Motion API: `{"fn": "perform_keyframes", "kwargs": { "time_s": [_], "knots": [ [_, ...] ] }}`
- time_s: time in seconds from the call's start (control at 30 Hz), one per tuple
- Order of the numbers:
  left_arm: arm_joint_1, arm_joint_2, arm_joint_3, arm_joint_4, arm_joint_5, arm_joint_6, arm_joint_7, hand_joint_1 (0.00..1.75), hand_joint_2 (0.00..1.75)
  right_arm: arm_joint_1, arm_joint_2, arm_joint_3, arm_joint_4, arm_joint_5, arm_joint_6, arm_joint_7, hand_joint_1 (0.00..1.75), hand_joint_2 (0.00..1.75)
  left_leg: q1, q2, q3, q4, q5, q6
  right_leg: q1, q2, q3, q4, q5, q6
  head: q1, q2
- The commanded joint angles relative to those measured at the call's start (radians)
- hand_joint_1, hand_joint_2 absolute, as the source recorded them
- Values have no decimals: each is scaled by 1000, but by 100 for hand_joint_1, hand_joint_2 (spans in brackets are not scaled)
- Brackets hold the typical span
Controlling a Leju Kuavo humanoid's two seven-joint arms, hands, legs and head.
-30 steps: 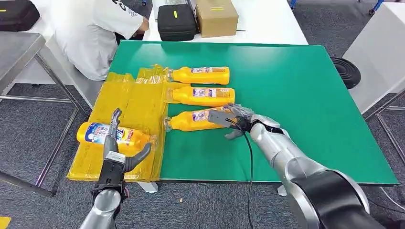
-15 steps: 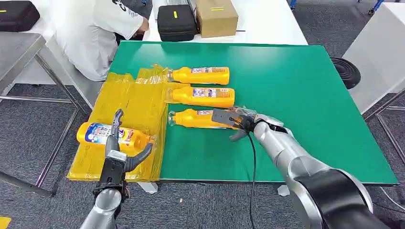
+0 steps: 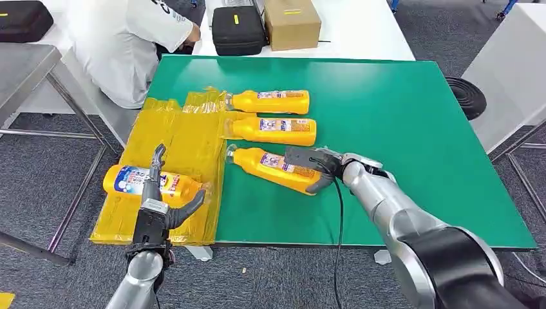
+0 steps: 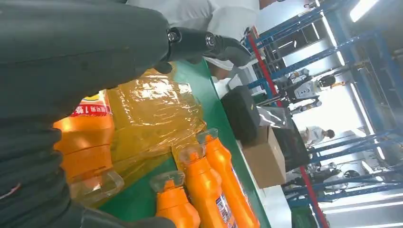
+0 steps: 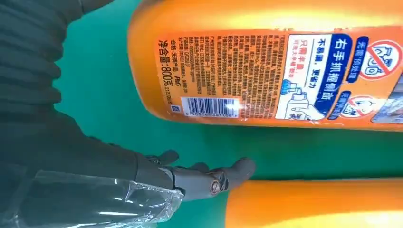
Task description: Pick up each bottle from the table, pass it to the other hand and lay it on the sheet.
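At the far left we see one bottle (image 3: 151, 182) already lying on the yellow sheet (image 3: 177, 138), which hangs over the left edge of the green table (image 3: 399, 129). Our left hand (image 3: 158, 209) sits above and nearer to us than that bottle, with fingers spread and nothing in it; we judge it free to receive.

Moving right, three bottles lie on the bare table just beside the sheet's edge, caps toward the sheet. The far bottle (image 3: 270, 101) and the middle bottle (image 3: 275, 129) lie parallel and untouched. The near bottle (image 3: 273, 168) lies skewed, its base angled toward us.

At that base, our right hand (image 3: 322, 168) rests against the bottle, the thumb (image 3: 320, 185) under its near side. The fingers have not closed around the body.

Handling notes, as judgement:
- The bottles appear full, so we expect real weight and a pull toward the base end.
- The body is stiff, glossy plastic with a smooth label; we treat it as slippery and not fragile.
- We recommend gripping across the broad body near the middle, not the narrow neck, leaving the cap end exposed for the left hand to take.
- The rounded body may roll or pivot on the table under a one-sided push.
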Motion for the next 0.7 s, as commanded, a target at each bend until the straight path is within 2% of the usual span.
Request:
{"fn": "perform_keyframes", "kwargs": {
  "time_s": [0.03, 0.53, 0.7],
  "knots": [
    [-26, 13, -7, 31, 5, -4, 5, 0, 175, -71, 10, -21, 49, 7, -2, -7, 0, 175, 0, 0, 1, 0, -1, 0, 0, 0, 1, 0, -1, -1, 0, 0],
    [-24, 14, -6, 28, 6, -3, 6, 0, 175, -68, 8, -22, 49, 8, -10, -7, 0, 175, 0, 1, 3, 0, -1, 0, 0, -1, 3, 0, -2, -2, 0, 0],
    [-31, 16, -14, 42, 12, -7, 10, 0, 175, -29, 5, -43, 55, 7, -26, -6, 0, 175, 0, 0, 3, 0, -1, 0, 1, -1, 3, 0, -1, -2, 0, 0]
  ]
}}
